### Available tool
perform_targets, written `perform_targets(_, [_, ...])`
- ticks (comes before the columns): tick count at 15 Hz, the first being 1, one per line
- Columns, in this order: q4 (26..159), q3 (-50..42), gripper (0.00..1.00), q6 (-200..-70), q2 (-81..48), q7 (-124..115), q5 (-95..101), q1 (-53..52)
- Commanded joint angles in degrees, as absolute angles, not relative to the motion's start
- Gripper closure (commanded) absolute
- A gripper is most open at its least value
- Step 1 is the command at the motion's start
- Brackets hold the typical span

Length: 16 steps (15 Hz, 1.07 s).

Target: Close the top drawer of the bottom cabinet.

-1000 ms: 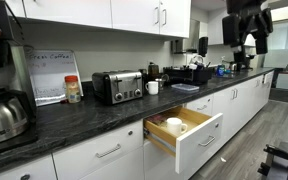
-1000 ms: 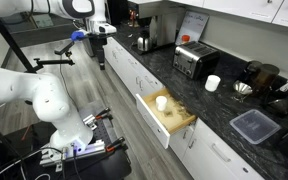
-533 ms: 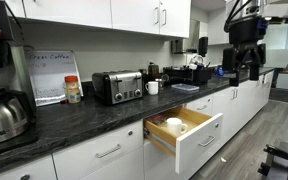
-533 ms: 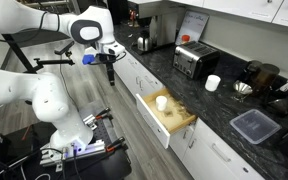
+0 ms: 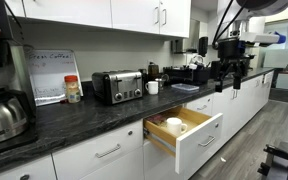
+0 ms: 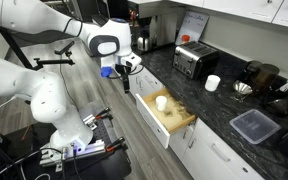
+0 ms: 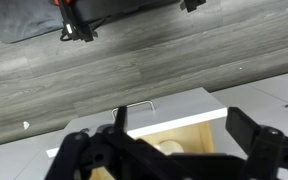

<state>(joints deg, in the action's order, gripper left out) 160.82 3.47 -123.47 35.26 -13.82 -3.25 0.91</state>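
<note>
Since half a second ago the tool (image 6: 127, 82) has come down and moved along the bottom cabinet (image 6: 206, 158) towards the pulled-out top drawer (image 6: 170, 118). In an exterior view it (image 5: 228, 80) now hangs lower in front of the cabinet run than before. The drawer itself has not shifted: it stands as far out as it did, with the white cup (image 6: 161, 101) inside its wooden box.

In the wrist view the blurred fingers (image 7: 259, 140) stand wide apart with nothing between them. The drawer's white front (image 7: 179, 108) lies below and ahead of the tool. The tool is just short of the drawer's near corner and does not touch it.

Ahead of the drawer front and its bar handle (image 5: 206, 141), the grey plank floor (image 7: 134, 50) is bare, which gives open room on the aisle side. On the tool's other side, the edge of the dark stone surface (image 6: 219, 110) runs close by.
</note>
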Motion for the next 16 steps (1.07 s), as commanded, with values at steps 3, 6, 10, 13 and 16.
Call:
perform_targets(3, [160.19,3.94,0.0,-123.2,35.6,-13.83,-3.36,0.88])
perform_targets(6, [160.19,3.99,0.0,-123.16,36.24,-13.84,-3.38,0.83])
perform_targets(10, [160.1,2.14,0.0,-126.7,31.89,-12.29,-4.19,1.46])
perform_targets(13, [160.12,0.44,0.0,-131.02,27.3,-11.21,-4.49,1.68])
perform_targets(16, [160.15,-1.45,0.0,-136.37,21.37,-8.82,-4.67,1.58])
